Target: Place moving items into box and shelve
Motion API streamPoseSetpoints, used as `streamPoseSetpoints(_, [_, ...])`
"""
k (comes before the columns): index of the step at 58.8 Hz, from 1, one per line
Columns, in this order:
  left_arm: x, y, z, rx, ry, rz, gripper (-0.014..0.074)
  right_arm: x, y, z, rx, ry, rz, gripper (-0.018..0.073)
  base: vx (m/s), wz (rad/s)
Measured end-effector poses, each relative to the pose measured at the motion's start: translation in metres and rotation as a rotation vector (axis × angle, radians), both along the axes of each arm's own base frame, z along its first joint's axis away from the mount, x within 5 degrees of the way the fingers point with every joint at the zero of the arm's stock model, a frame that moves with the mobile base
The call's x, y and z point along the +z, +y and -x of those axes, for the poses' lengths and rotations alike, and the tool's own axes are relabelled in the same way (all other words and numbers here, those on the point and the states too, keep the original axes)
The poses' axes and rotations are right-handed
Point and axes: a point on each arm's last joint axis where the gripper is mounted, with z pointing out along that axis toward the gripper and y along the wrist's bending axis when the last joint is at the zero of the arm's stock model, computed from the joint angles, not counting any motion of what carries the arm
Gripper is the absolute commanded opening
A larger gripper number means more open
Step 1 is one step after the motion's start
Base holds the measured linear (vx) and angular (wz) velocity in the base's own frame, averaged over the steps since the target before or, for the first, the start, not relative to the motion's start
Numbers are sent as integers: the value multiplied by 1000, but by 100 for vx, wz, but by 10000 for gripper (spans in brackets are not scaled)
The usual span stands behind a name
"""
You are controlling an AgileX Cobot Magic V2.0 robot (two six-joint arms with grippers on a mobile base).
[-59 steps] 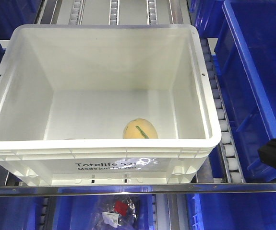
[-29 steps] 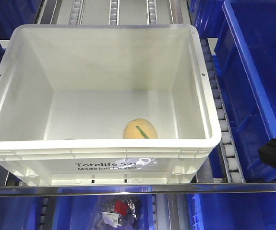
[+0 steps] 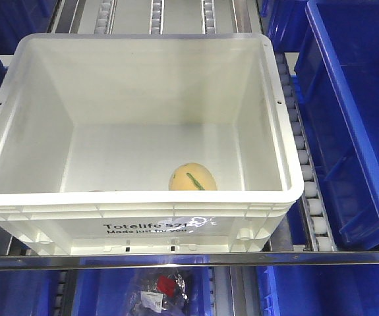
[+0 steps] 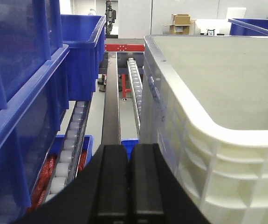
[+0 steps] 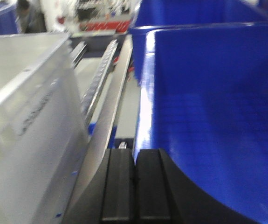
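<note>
The yellow-orange toy fruit point(image 3: 192, 178) lies in the white box point(image 3: 268, 197) on the roller shelf point(image 3: 306, 172), both grippers point(image 4: 127, 179) point(image 5: 134, 184) are closed and empty, and the dark shape at right has gone, so shelving seems finished.

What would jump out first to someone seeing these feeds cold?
The big white box fills the front view, sitting on the roller shelf, with a single yellow-orange toy fruit on its floor near the front wall. Deep blue bins crowd its right side. In the wrist views the left gripper and right gripper are both shut, flanking the box outside its walls.
</note>
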Motion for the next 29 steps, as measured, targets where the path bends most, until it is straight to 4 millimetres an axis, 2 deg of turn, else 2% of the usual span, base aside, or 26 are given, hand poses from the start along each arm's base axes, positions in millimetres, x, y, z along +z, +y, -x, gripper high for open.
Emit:
streamPoseSetpoints(8, [0,0,0,0,0,0,-22,-23,-3,3,-47,-67,-25,-16,0,0])
streamPoseSetpoints(29, [-1,0,0,0,2,0,-22,-22,-3,4,-50,-101,0,-16,0,0])
